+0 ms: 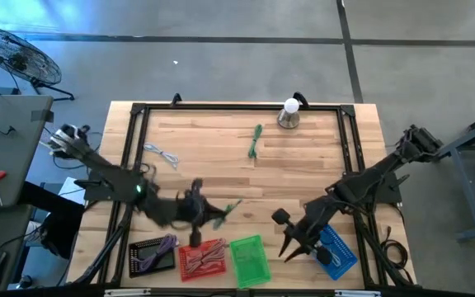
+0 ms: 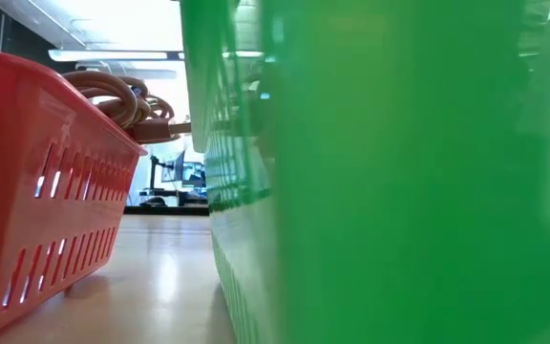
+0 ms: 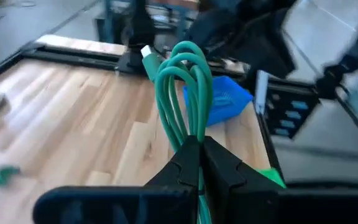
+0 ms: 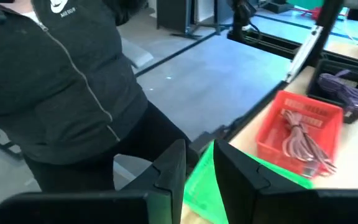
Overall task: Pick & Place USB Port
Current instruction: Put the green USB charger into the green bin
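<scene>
My left gripper (image 1: 214, 217) (image 3: 196, 152) is shut on a coiled green USB cable (image 3: 185, 87) (image 1: 231, 207), just beyond the red basket (image 1: 203, 257). The cable's pale plug (image 3: 148, 56) sticks out past the loops. My right gripper (image 1: 292, 245) (image 4: 199, 167) is nearly shut, hovering between the green basket (image 1: 250, 261) (image 4: 205, 190) and the blue basket (image 1: 337, 252). A second green cable (image 1: 255, 140) and a white cable (image 1: 162, 155) lie flat on the table farther back. My left gripper pinches the green cable's bundle between its two fingers, across several strands (image 3: 192, 134) below the loops. The loops and plug stick out beyond the fingertips. The bundle is lifted clear of the wooden top.
Four baskets line the near edge: black with a purple cable (image 1: 152, 256), red with a pinkish cable (image 4: 300, 134) (image 2: 46, 162), green, blue. A black frame (image 1: 135, 124) borders the table. A bulb-shaped object (image 1: 289, 114) stands at the far edge. A person in a dark hoodie (image 4: 61, 81) stands beyond the near edge.
</scene>
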Controlling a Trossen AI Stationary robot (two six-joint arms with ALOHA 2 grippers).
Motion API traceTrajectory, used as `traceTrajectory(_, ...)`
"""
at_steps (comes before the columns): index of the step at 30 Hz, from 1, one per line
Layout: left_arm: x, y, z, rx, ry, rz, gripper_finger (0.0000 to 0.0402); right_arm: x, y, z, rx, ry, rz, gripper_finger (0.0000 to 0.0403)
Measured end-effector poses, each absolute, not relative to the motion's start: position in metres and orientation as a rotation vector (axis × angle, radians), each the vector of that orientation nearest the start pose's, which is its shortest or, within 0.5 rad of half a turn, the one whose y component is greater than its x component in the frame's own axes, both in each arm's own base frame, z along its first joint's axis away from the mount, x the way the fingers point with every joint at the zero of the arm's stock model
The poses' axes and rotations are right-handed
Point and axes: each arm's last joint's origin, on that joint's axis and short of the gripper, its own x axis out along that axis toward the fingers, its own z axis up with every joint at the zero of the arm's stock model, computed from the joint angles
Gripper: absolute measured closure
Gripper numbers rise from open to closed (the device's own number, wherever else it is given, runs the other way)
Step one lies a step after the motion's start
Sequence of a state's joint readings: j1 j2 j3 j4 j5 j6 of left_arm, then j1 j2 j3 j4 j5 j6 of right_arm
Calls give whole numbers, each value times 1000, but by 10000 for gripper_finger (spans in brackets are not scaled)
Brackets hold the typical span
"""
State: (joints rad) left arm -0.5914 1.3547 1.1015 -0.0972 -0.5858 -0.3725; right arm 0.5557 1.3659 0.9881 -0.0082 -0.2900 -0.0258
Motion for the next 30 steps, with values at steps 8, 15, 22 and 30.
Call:
traceTrajectory(8,307,-226,268,-352,145,47,401,241,187,293,-89,373,918,329)
traceTrajectory(15,335,-269,242,-393,170,75,401,235,194,294,-93,365,947,329)
traceTrajectory(22,348,-306,245,-402,231,196,401,235,193,291,-104,389,916,329)
traceTrajectory(30,364,-312,220,-427,341,344,401,230,199,291,-114,393,918,329)
